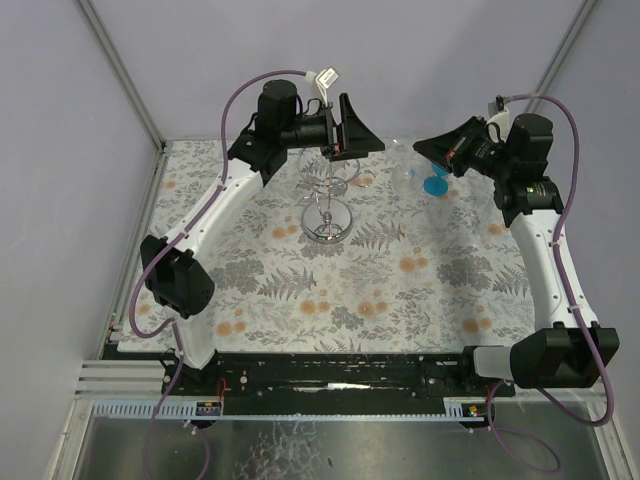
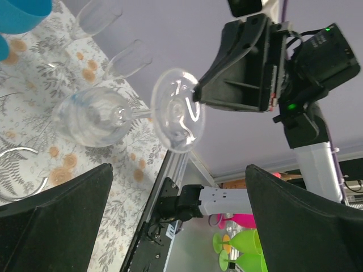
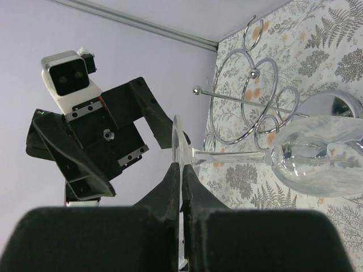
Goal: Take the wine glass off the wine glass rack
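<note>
The chrome wine glass rack stands on the floral tablecloth at the back middle; its looped rings also show in the right wrist view. My right gripper is shut on the rim of the foot of a clear wine glass. It holds the glass upside down in the air, right of the rack and apart from it. The left wrist view shows the same glass, with the right gripper on its foot. My left gripper is open and empty, above the rack's top.
A blue glass stands on the table below the right gripper. Two clear flutes stand near the table's back edge. Green and pink plastic glasses sit beyond the table. Grey walls close in the back and sides.
</note>
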### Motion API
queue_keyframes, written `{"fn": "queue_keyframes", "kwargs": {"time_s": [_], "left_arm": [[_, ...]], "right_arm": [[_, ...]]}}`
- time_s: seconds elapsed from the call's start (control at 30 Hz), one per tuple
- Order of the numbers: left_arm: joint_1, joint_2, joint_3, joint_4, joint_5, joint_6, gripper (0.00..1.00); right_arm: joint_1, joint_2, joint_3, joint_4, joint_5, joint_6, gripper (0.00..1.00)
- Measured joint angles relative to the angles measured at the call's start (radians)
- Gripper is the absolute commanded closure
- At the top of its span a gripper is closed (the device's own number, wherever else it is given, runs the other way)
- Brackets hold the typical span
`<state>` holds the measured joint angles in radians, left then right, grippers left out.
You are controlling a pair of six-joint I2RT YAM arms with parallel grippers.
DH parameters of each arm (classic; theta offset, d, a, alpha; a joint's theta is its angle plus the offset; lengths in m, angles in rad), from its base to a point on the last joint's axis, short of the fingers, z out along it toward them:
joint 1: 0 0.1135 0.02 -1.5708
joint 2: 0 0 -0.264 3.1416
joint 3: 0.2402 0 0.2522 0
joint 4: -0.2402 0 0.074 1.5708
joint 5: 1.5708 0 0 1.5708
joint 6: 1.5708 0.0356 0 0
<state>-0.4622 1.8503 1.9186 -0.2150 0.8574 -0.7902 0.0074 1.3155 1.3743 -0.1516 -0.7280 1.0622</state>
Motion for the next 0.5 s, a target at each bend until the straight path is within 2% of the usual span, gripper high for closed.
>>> {"fn": "queue_keyframes", "kwargs": {"time_s": [0.5], "left_arm": [[-0.035,0.042,-0.003,0.117,0.047,-0.114,0.01]], "right_arm": [[0.0,-0.032,-0.014,-0.024,-0.001,-0.001,1.0]]}}
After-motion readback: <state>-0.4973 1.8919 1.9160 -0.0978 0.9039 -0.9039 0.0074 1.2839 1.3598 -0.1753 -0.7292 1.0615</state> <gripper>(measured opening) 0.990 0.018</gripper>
